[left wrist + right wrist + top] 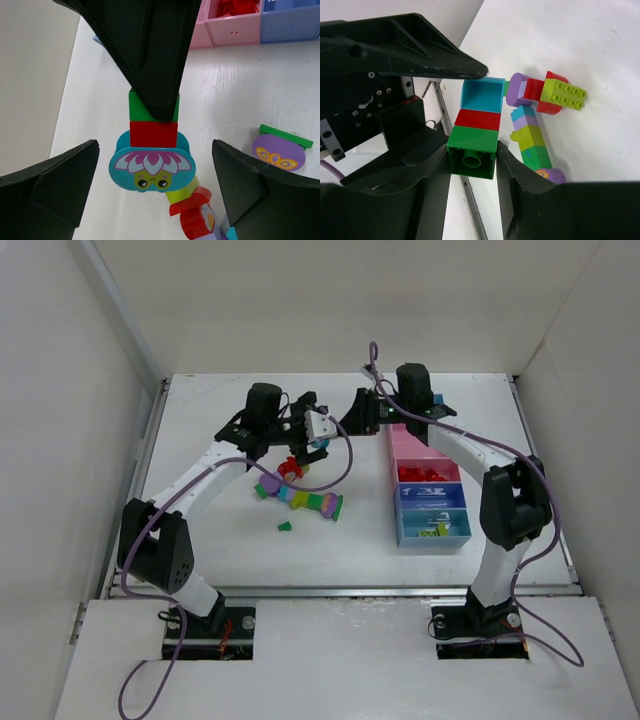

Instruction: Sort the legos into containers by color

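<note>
A short stack of legos hangs in the air: a green brick point(472, 150), a red brick point(479, 119) and a teal flower-faced piece point(150, 167). My right gripper point(471, 156) is shut on the green brick at one end. My left gripper point(155, 152) is open, its fingers point(60, 185) wide on either side of the teal piece without touching it. In the top view both grippers meet over the table's middle, left point(312, 438) and right point(352, 420). More legos point(305, 498) lie loose below them. The containers point(430, 495) form a strip to the right.
Red bricks point(428, 473) fill one pink bin, and yellow-green and green ones lie in the nearest light blue bin point(435, 529). A small green piece point(285, 526) lies alone. A purple butterfly piece point(278, 152) lies below the left gripper. White walls enclose the table.
</note>
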Tool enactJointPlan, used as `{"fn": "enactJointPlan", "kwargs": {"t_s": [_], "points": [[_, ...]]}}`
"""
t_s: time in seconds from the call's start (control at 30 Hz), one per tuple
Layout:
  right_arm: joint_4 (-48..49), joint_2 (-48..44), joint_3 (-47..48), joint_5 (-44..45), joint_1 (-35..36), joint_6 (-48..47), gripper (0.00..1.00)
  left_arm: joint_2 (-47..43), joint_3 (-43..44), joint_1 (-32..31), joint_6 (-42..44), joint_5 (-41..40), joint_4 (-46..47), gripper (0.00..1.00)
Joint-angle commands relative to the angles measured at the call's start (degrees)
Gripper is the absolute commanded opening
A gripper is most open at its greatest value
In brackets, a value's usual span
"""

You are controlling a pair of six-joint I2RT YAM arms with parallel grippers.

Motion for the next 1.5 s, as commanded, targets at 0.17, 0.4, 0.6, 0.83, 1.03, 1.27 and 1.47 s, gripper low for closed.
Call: {"fn": "enactJointPlan", "kwargs": {"t_s": [0.17,0.4,0.6,0.83,1.03,1.27,1.47], "points": [[3.02,-2.74,2.18,-2.61,0.94,-1.15,0.00,0.79,3.01,-1.40,-5.16,4.75,3.45,0.81],[3.02,-2.74,2.18,-3.14,0.94,-1.15,0.00,1.92,4.14,-1.40,-6.39,5.28,3.97,0.38],[3.02,-2.74,2.18,-3.14,0.94,-1.15,0.00,1.93,4.68,-1.40,-5.25,3.61,1.86,0.08],[3.02,-4.05,1.04,-2.00,-3.70,-0.62,0.00,1.93,4.68,-1.40,-3.14,2.20,-1.74,0.00],[3.02,-10.03,-4.41,5.12,-13.99,1.23,0.00,3.77,4.15,-1.40,-3.14,-1.32,-5.07,0.00],[3.02,-9.34,-4.41,8.64,-17.87,1.23,0.00,6.49,5.29,-0.87,-3.14,-1.32,-5.08,0.00],[-0.76,-4.43,-2.40,32.69,-18.40,6.14,0.00,9.40,6.61,0.36,-7.52,-1.32,-2.01,0.00]]}}
